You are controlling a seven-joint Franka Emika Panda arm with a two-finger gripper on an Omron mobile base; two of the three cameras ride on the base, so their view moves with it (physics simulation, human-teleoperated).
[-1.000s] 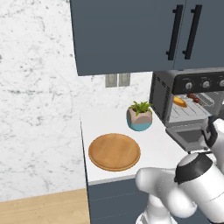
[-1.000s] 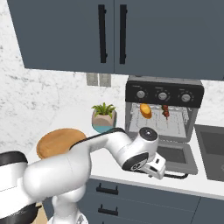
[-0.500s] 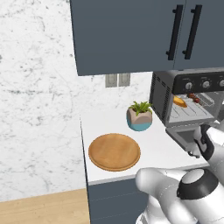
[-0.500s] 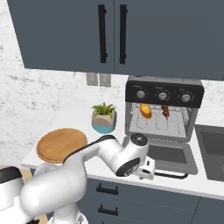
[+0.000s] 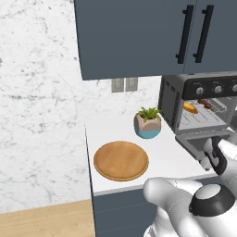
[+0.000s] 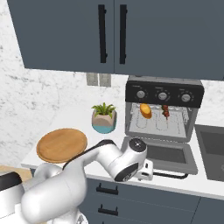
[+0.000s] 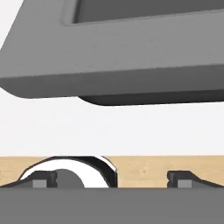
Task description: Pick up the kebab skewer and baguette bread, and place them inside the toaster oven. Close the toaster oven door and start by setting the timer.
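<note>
Oven loaded, door (image 6: 162, 154) down, your gripper (image 7: 111, 178) low at its front edge.

Right of centre in the right base view, the baguette (image 6: 145, 110) and skewer (image 6: 165, 111) lie side by side on the oven (image 6: 162, 112) rack. In the hand view your fingertips (image 7: 43, 178) stand wide apart, holding nothing, the door's inner face and front edge spanning the top.

**At the open door's edge**

Looking out from the gripper (image 7: 111, 178), fingertips (image 7: 43, 178) set wide apart, nothing between them. Directly ahead, spanning the whole width: the dark grey toaster oven door (image 7: 113, 57), seen at its edge, with a recessed window panel along the top and a darker rounded shape tucked beneath. Below that, a plain white band. Nearest the fingertips, a strip of pale wooden floor (image 7: 140, 168).
</note>
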